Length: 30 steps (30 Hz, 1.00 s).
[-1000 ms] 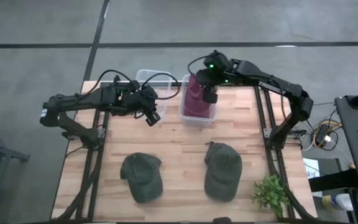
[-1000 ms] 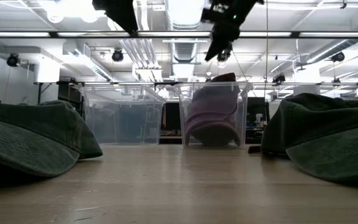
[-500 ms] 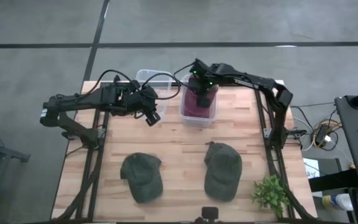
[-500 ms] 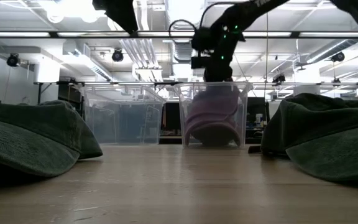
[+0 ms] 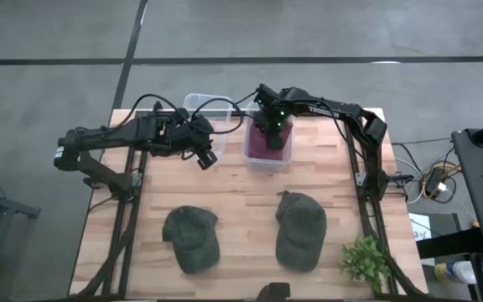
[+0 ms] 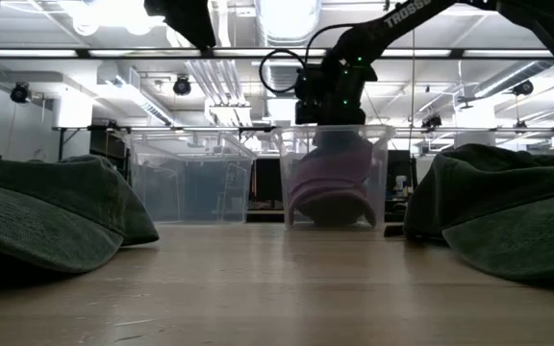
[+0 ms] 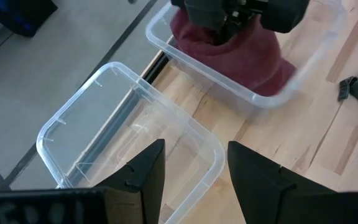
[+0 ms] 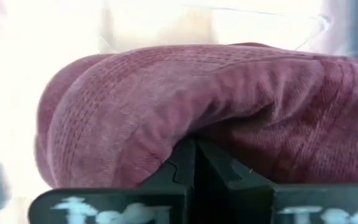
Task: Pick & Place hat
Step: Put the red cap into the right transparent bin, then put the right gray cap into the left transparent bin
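Bright ceiling strip lights (image 6: 287, 14) flare white overhead, washing out detail near them. From above, the pale wooden slatted desk (image 5: 241, 197) is evenly lit, with only soft, short shadows. At desk height, the nearest dark green cloth caps (image 6: 41, 216) loom soft and out of focus. The maroon corduroy cap (image 8: 185, 130) sits sharp against a blown-out, glaring white background.

Two dark jointed arms, looping black cables, white lettering
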Each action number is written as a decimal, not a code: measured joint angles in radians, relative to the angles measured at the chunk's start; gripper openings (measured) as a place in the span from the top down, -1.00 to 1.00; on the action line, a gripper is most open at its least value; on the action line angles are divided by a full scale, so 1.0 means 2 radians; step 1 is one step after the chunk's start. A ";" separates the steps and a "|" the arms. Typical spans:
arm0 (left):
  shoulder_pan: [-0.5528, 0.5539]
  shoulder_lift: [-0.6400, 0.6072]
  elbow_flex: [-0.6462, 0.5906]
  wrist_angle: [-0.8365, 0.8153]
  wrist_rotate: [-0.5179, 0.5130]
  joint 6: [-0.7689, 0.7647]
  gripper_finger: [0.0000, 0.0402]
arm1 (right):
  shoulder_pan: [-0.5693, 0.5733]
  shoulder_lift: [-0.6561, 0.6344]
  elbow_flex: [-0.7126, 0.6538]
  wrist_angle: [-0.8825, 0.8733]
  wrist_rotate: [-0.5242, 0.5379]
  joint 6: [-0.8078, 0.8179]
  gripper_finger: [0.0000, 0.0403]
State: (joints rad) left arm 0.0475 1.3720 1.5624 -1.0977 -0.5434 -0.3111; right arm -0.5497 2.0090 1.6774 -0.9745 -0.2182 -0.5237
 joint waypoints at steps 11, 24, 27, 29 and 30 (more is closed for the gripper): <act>0.000 0.000 -0.024 0.029 0.001 0.011 0.17 | 0.002 -0.029 -0.001 -0.003 0.000 -0.001 0.96; 0.000 0.000 -0.024 0.029 0.001 0.030 0.17 | 0.022 -0.160 -0.001 -0.009 0.030 0.017 0.96; 0.000 0.000 -0.024 0.029 0.001 0.042 0.17 | 0.035 -0.199 -0.001 -0.008 0.030 0.029 0.96; 0.000 0.000 -0.024 0.029 0.001 0.051 0.17 | 0.044 -0.223 -0.001 -0.008 0.030 0.037 0.96; 0.001 0.000 -0.024 0.029 0.000 0.055 0.17 | 0.049 -0.233 -0.002 -0.008 0.030 0.041 0.96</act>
State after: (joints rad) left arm 0.0486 1.3724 1.5139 -1.0390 -0.5433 -0.2014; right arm -0.4514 1.5434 1.6744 -0.9899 -0.1580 -0.4418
